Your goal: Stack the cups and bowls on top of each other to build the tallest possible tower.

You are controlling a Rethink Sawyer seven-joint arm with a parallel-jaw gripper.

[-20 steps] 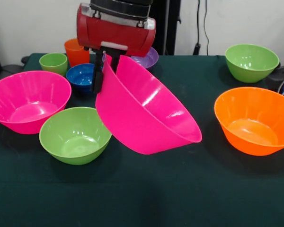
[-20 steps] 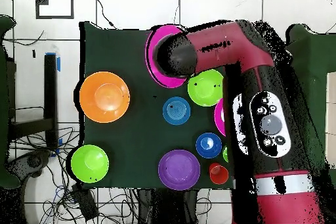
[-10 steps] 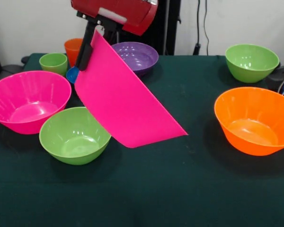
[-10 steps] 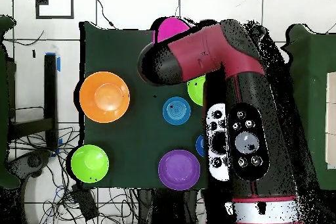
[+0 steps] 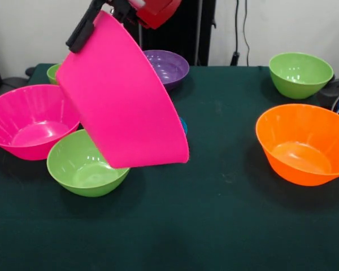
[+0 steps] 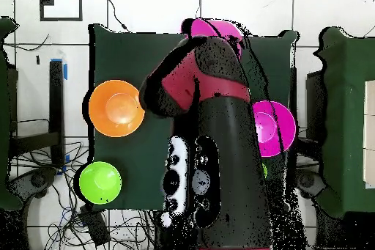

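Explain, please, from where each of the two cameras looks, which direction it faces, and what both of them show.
Front view: sits across the table, facing the robot; shows the gripper holding the lifted pink bowl by its rim.
Overhead view: sits above the table, looking straight down; the arm covers the middle.
Shared: the lifted pink bowl, the second pink bowl, the orange bowl and the far green bowl.

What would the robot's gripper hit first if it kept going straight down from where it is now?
Probably the green bowl beneath the tilted pink bowl that the gripper holds by the rim; depth is unclear, so it might be the other pink bowl.
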